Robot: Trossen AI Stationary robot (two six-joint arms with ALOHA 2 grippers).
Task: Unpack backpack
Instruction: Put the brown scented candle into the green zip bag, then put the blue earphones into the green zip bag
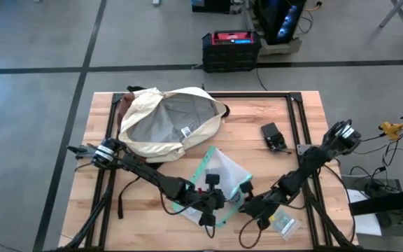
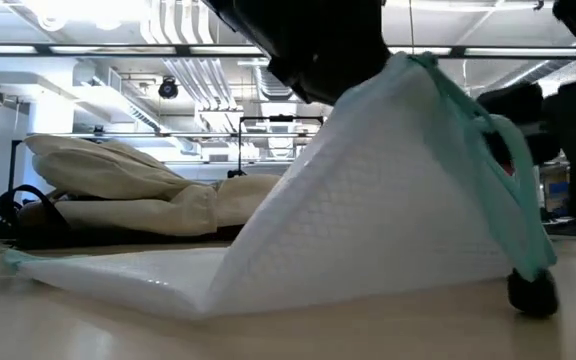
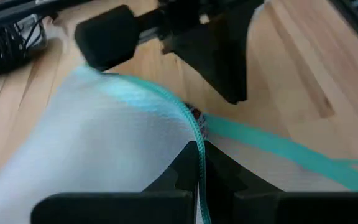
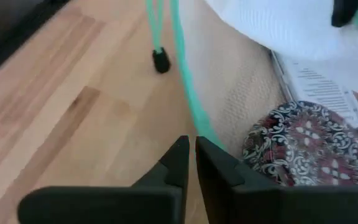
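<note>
Both pincers — left (image 1: 215,198), right (image 1: 247,205) — sit near the clear pouch.

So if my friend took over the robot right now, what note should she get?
Left end effector: shut on the teal edge of the clear pouch, holding it up off the table near the front edge.
Right end effector: right beside the pouch's other side, fingers nearly closed, the teal edge just ahead of them; a grip is not certain.
Backpack: lying open at the back left, grey lining showing.
Done: the pouch is out, along with a small black item and a small clear packet.
Left: set the pouch down and check the backpack for more.
</note>
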